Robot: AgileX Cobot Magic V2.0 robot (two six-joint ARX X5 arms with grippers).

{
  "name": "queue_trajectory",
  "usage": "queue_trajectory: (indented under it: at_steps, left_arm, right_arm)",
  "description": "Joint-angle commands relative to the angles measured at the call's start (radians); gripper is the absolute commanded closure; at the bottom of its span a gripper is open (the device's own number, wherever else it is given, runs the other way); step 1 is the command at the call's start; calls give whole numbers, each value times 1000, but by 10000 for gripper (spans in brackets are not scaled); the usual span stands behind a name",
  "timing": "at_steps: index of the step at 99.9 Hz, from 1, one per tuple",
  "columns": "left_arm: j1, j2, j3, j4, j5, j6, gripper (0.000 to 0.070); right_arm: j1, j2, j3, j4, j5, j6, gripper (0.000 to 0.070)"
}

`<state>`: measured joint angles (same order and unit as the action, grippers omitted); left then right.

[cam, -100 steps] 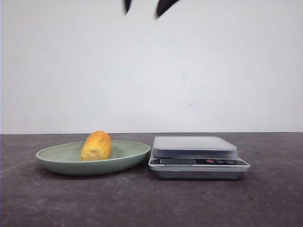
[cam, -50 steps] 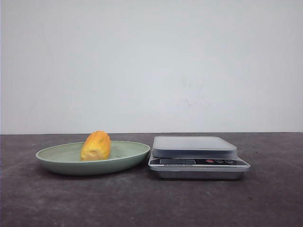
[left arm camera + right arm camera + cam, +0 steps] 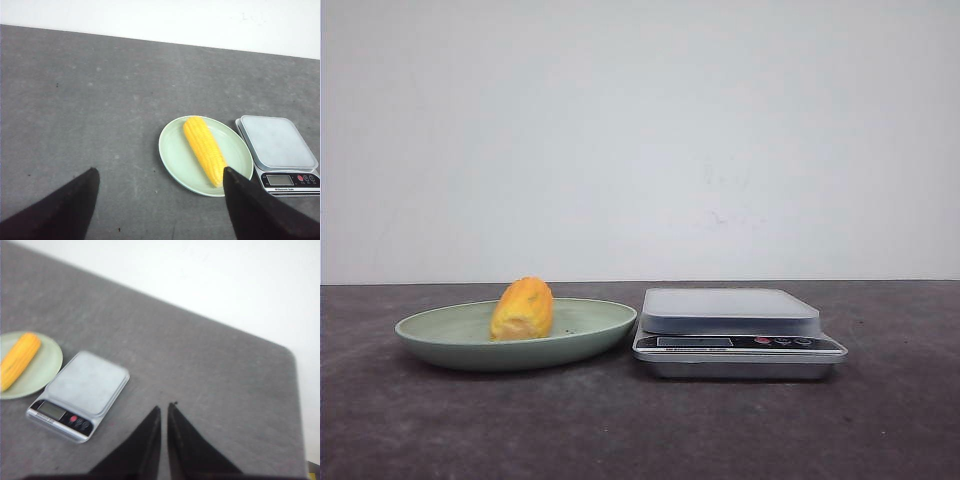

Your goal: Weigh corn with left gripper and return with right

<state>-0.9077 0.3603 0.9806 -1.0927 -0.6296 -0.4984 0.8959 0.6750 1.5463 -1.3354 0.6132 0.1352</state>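
Note:
The yellow corn lies in a pale green plate at the left of the table. It also shows in the left wrist view and the right wrist view. A silver digital scale with nothing on its platform stands just right of the plate. My left gripper is open and empty, high above the table, back from the plate. My right gripper is shut and empty, high above bare table to the right of the scale. Neither gripper shows in the front view.
The dark grey tabletop meets a white wall behind it. The table's far right corner shows in the right wrist view.
Earlier two dark fingertips showed at the top of the front view. They have risen out of that view. The corn, plate and scale have not moved.

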Motion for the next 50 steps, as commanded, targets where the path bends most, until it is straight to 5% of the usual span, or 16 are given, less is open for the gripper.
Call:
queue_trajectory:
  at_steps: [1, 39, 44, 50]
  left_arm:
    - [-10, 3, 15, 9, -6, -15, 231]
    - [-10, 3, 15, 7, -6, -18, 286]
    - [-10, 3, 15, 7, -6, -18, 350]
    - [-10, 3, 15, 5, -7, -14, 518]
  right_arm:
    - [10, -21, 18, -11, 26, 13, 700]
    - [8, -192, -167, -2, 53, 104, 700]
    - [9, -202, -203, 11, 46, 114, 700]
    - [9, -209, -240, 25, 44, 121, 700]
